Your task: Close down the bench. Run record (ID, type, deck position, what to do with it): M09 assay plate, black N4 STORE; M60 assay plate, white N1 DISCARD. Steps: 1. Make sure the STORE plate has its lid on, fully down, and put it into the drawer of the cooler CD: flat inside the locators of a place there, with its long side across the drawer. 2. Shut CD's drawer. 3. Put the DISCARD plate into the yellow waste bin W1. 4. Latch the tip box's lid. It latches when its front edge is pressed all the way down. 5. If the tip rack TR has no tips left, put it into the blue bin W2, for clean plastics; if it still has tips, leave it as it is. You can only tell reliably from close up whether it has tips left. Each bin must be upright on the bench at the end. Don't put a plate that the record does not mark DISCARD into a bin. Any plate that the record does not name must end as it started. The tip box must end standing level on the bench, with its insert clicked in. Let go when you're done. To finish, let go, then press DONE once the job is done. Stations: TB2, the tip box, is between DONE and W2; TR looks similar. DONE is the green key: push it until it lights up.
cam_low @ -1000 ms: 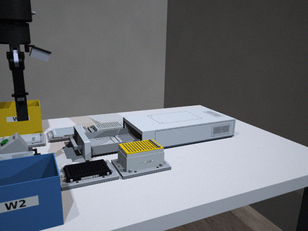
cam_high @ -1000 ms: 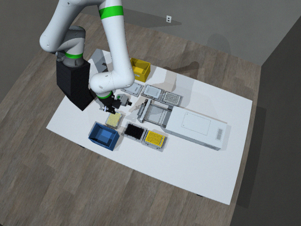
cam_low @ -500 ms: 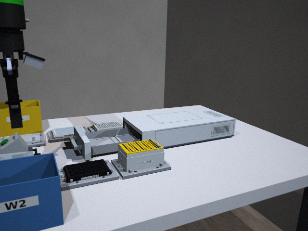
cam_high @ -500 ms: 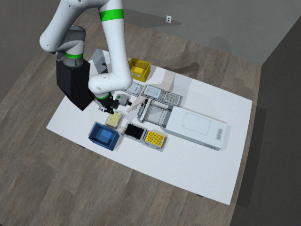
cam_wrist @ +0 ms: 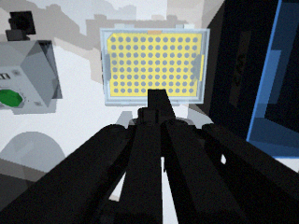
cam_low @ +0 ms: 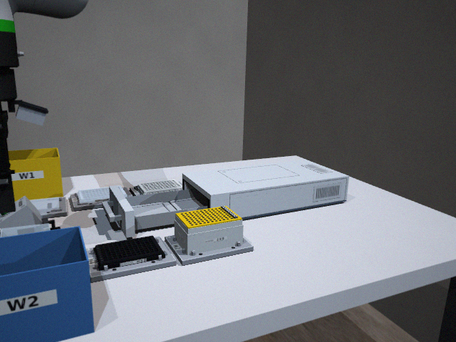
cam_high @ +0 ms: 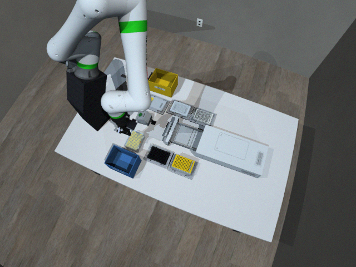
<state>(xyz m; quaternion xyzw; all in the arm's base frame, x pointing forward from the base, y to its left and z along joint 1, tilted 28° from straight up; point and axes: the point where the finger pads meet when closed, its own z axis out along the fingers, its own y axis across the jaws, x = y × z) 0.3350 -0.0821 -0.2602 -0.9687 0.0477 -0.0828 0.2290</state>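
My gripper (cam_high: 124, 130) is shut and holds nothing. In the wrist view its fingertips (cam_wrist: 159, 100) stand over the near edge of the tip box TB2 (cam_wrist: 154, 65); I cannot tell whether they touch it. The box shows a clear lid over a yellow hole grid (cam_high: 134, 141). The black plate (cam_high: 158, 155) (cam_low: 128, 251) sits in its nest with its wells showing. The yellow-topped tip rack TR (cam_high: 182, 164) (cam_low: 208, 229) stands beside it. A white plate (cam_high: 180, 108) lies at the back. The cooler CD (cam_high: 232, 149) has its drawer (cam_high: 182, 134) pulled out and empty.
The blue bin W2 (cam_high: 123, 160) (cam_wrist: 276, 89) stands upright right of the tip box. The green DONE key (cam_high: 143, 117) is on its left (cam_wrist: 9, 98). The yellow bin W1 (cam_high: 163, 81) stands upright at the back. Another light plate (cam_high: 203, 115) and a flat grey piece (cam_high: 158, 104) flank the white plate.
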